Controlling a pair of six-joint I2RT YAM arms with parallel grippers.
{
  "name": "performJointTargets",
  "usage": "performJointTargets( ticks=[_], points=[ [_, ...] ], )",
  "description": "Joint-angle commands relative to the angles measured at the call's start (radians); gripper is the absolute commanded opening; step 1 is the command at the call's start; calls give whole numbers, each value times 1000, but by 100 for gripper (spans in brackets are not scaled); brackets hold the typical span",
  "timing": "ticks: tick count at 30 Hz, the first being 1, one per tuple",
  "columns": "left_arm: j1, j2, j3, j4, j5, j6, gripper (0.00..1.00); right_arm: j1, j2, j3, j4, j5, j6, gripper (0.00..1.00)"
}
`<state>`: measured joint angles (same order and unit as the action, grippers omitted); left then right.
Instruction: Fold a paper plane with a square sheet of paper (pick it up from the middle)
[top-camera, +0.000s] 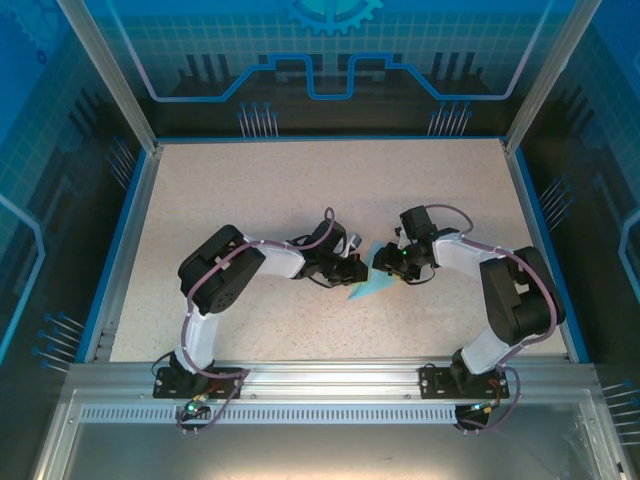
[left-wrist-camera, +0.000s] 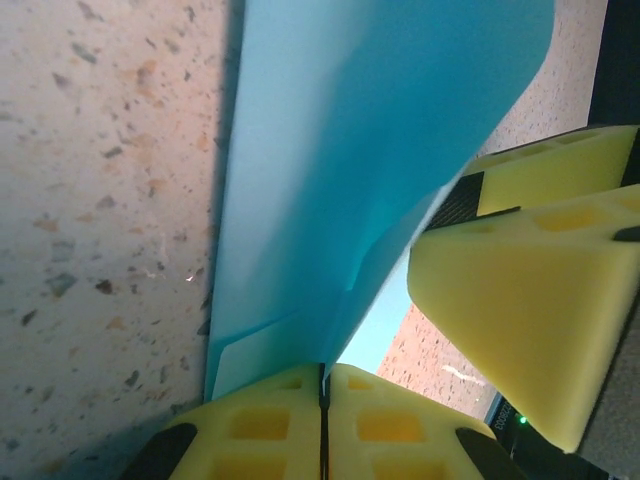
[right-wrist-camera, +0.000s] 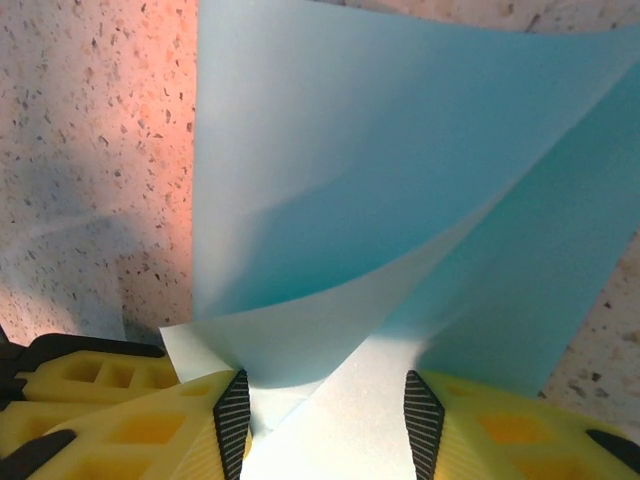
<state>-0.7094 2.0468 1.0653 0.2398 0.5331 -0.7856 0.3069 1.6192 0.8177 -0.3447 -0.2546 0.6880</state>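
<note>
Speckled table (top-camera: 250, 200), blue walls (top-camera: 330, 60)

Speckled beige table (top-camera: 250, 200) lies beneath the light-blue sheet of paper (top-camera: 368, 288).

The light-blue sheet of paper (top-camera: 368, 280) was plain and unmarked, partly folded into overlapping layers that curved up off the speckled counter (top-camera: 300, 190) near its middle, one edge pinched in the closed left pincer (left-wrist-camera: 322, 400).
</note>
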Motion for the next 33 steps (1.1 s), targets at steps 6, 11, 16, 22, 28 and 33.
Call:
performJointTargets(
  ticks=[6, 11, 16, 22, 28, 33],
  points=[
    [11, 13, 12, 10, 28, -26, 11, -3, 65, 37, -55, 35, 10, 48],
    [15, -31, -14, 24, 27, -26, 20, -2, 98, 42, -95, 86, 44, 48],
    [16, -94, -52, 36, 18, -26, 30, -2, 129, 48, -113, 107, 60, 48],
    [23, -156, -109, 36, -29, -23, 32, -2, 145, 51, -128, 125, 68, 48],
    [17, -201, -140, 148, -21, -36, 32, -2, 152, 52, -131, 129, 70, 49],
    [-16, -191, -114, 143, -18, -13, 33, -3, 164, 56, -135, 131, 77, 51]
  ],
)
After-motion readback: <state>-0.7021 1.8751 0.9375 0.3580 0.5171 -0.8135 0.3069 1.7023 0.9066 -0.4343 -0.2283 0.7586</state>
